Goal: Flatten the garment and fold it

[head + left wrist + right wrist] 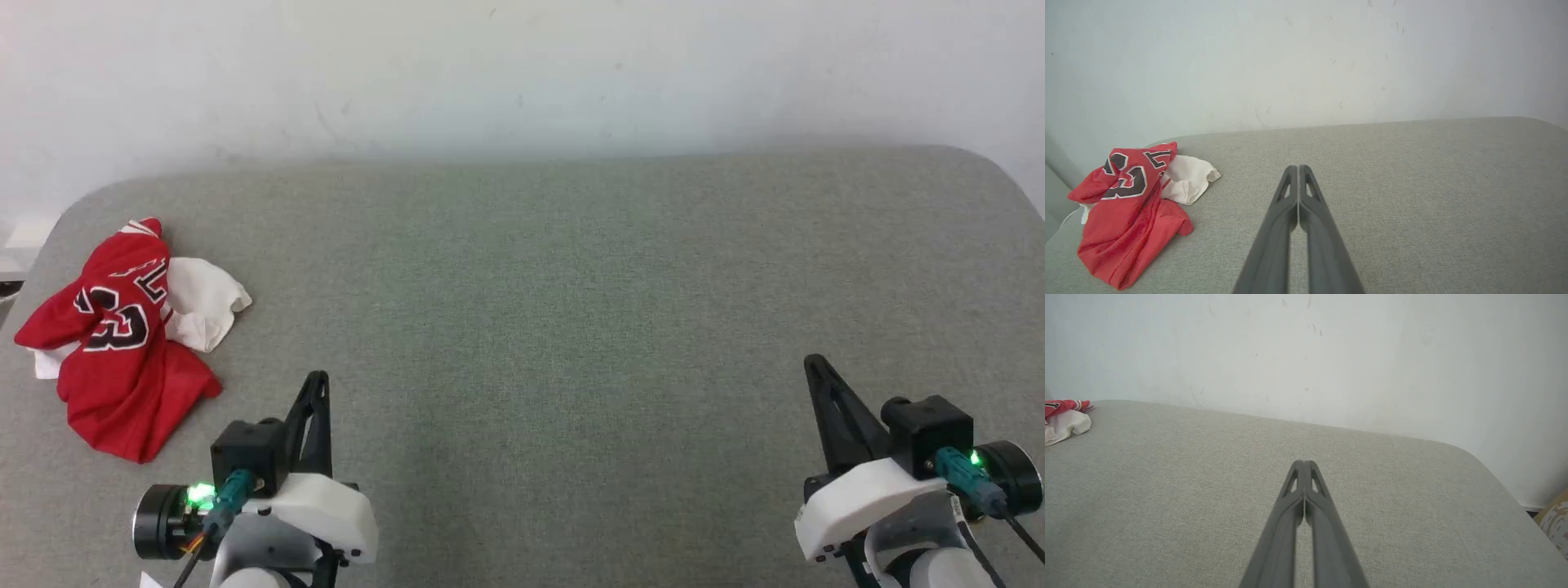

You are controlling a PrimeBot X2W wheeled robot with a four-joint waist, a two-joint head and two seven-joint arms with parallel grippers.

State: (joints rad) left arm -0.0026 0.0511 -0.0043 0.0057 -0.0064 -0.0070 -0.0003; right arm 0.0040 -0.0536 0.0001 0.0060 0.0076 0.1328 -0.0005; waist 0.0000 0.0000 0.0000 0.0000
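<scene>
The garment [122, 343] lies crumpled in a heap at the far left of the grey table, red cloth with a black white-edged number on top and a white sleeve bunched at its right side. In the left wrist view the garment [1128, 212] sits to the left of my fingers. My left gripper [317, 384] hovers near the front edge, right of the heap and apart from it, fingers pressed together and empty [1298, 169]. My right gripper [816, 366] is far to the right, also shut and empty [1304, 463]. A corner of the garment [1063, 418] shows at the left edge of the right wrist view.
The grey cloth-covered table [571, 310] has rounded far corners and stands against a pale wall [522, 73]. A wide stretch of bare tabletop lies between the heap and my right gripper. A tan patterned object [1555, 522] sits beyond the table's right edge.
</scene>
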